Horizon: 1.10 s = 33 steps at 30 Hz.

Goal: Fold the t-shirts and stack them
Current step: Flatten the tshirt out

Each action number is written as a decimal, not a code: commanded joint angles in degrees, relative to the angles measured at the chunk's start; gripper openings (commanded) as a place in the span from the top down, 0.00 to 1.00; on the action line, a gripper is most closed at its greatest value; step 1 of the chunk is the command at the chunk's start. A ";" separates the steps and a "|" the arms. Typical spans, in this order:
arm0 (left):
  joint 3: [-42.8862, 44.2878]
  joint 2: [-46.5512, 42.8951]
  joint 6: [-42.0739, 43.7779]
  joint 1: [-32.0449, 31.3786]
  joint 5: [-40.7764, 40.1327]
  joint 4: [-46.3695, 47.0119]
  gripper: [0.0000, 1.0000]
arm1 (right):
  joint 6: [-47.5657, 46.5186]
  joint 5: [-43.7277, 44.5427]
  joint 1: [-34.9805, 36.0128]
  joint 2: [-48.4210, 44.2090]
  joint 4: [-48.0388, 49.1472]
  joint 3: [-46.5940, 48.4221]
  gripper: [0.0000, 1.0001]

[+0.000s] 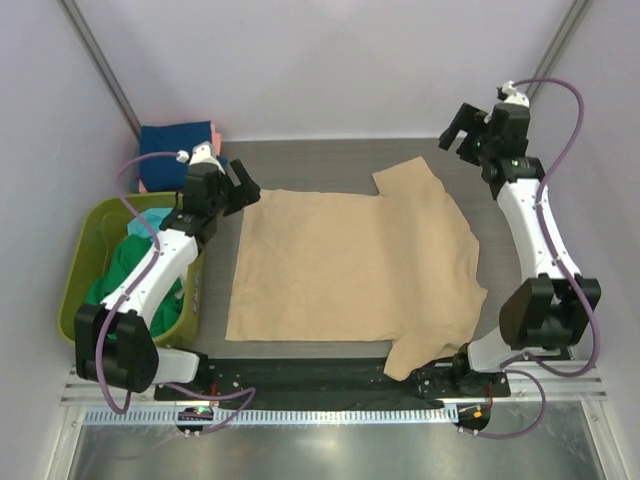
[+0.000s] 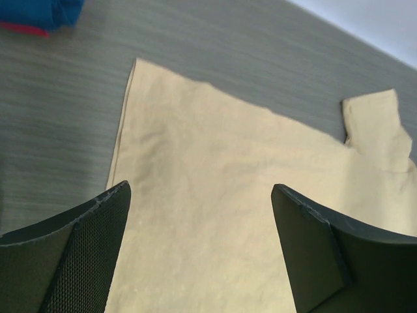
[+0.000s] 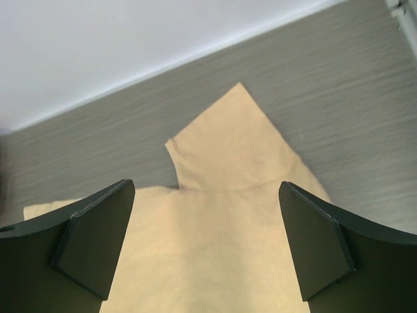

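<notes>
A large tan t-shirt point(image 1: 350, 270) lies spread flat in the middle of the table, one sleeve toward the back and one toward the front edge. My left gripper point(image 1: 243, 185) hovers open above its back left corner; in the left wrist view the tan t-shirt point(image 2: 215, 182) fills the space under the left gripper point(image 2: 202, 195), nothing between the fingers. My right gripper point(image 1: 462, 128) is raised beyond the back sleeve, open and empty. Its wrist view shows the right gripper point(image 3: 207, 189) over that sleeve point(image 3: 228, 143). Green and teal t-shirts point(image 1: 125, 262) lie bunched in the bin.
An olive-green plastic bin point(image 1: 78, 270) stands at the left beside the left arm. Behind it sits a folded blue stack point(image 1: 175, 140) with a red edge, seen too in the left wrist view as blue cloth point(image 2: 39, 10). Walls close the back and sides.
</notes>
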 commanded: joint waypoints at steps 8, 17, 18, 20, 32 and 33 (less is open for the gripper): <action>-1.90 13.61 -3.72 -4.25 1.61 2.73 0.13 | 3.63 -0.26 1.27 10.70 -7.17 -11.93 0.01; 10.67 31.72 -5.74 -4.43 -0.68 -1.14 0.14 | 4.69 2.91 1.27 27.15 -10.43 -1.22 0.02; 11.72 33.03 -5.92 -4.17 -0.67 -1.14 0.14 | 4.60 3.00 1.27 28.73 -10.87 0.11 0.02; 15.66 37.87 -6.10 -3.90 -0.67 -2.45 0.14 | 4.68 3.52 1.27 33.65 -11.66 4.49 0.02; 66.95 67.21 -2.41 3.21 3.18 -26.21 0.14 | 5.13 -1.64 1.19 60.99 -21.95 52.52 0.02; 72.41 71.67 -2.41 3.74 3.98 -29.41 0.14 | 4.78 -2.62 1.19 62.74 -21.60 55.47 0.01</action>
